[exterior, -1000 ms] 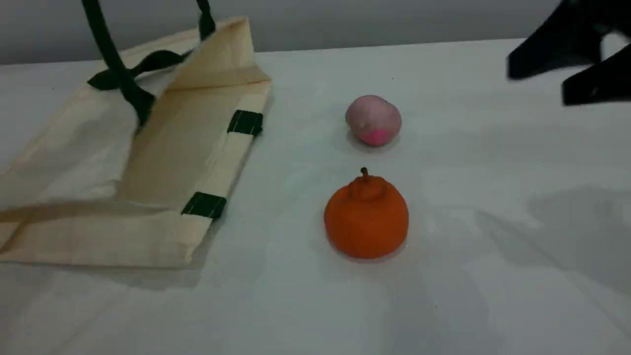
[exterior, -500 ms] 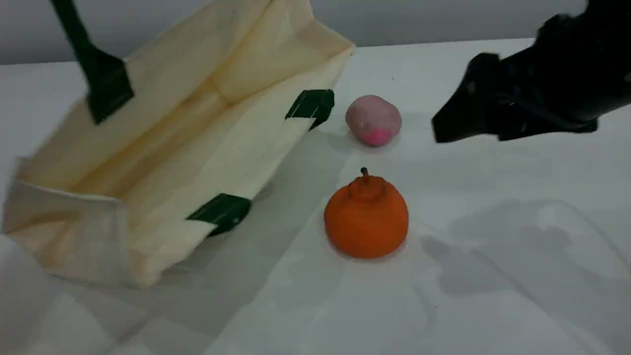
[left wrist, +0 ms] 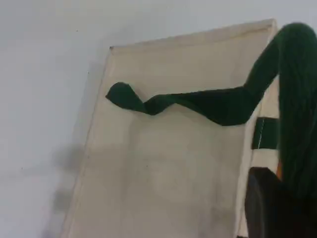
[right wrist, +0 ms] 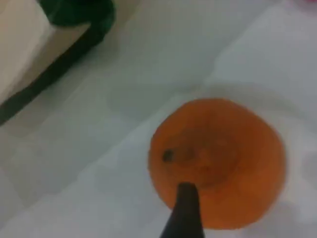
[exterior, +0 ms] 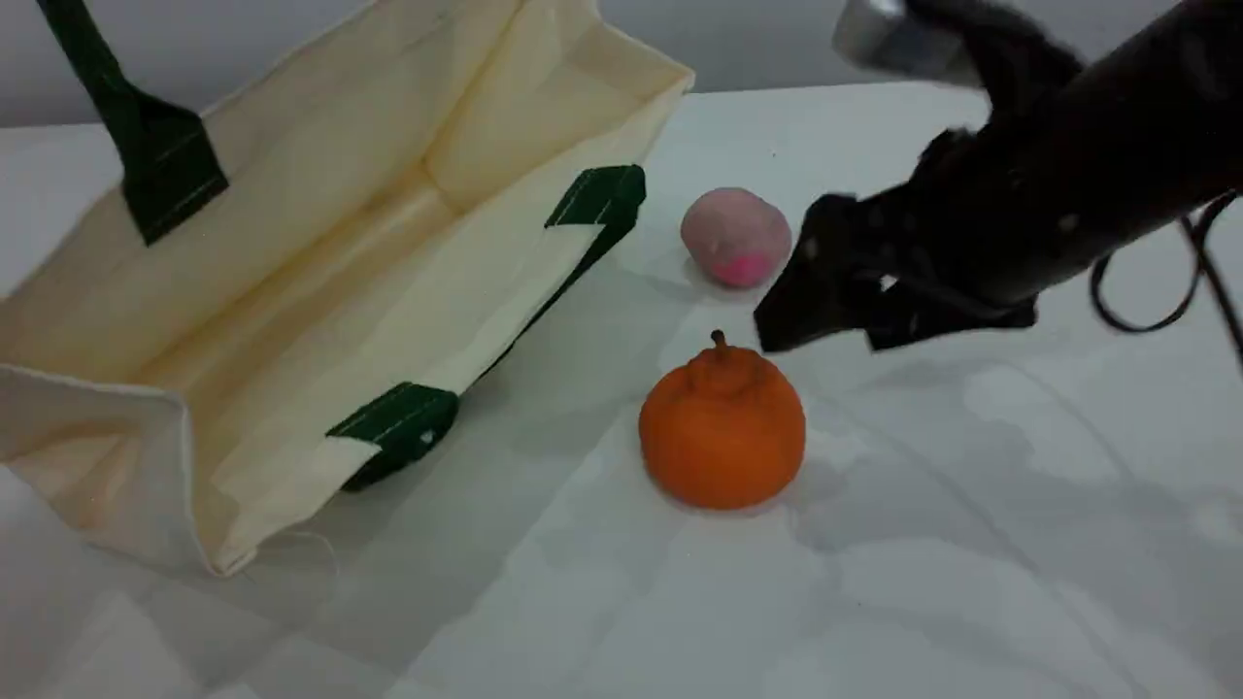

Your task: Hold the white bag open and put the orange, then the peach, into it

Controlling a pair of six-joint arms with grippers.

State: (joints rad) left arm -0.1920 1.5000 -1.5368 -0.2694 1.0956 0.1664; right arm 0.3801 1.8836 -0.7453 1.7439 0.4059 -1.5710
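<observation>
The white bag [exterior: 340,243] stands tipped with its mouth wide open toward the fruits. One green handle [exterior: 146,146] rises out of the scene view's top. In the left wrist view that handle [left wrist: 297,99] runs down to my left fingertip [left wrist: 267,208], which is shut on it; the other handle [left wrist: 198,104] lies slack on the bag [left wrist: 173,168]. The orange [exterior: 722,432] sits right of the bag, the peach [exterior: 735,236] behind it. My right gripper [exterior: 830,330] hovers open just above and right of the orange. Its fingertip [right wrist: 183,213] shows over the orange [right wrist: 218,158].
The white table [exterior: 971,582] stretches in front of and to the right of the fruits. A black cable loop [exterior: 1165,316] hangs from the right arm. A grey wall stands behind the table's far edge.
The bag's handle has gone up and left, and the bag has tipped up and opened wide. My right gripper has travelled left and down from the far right to the orange.
</observation>
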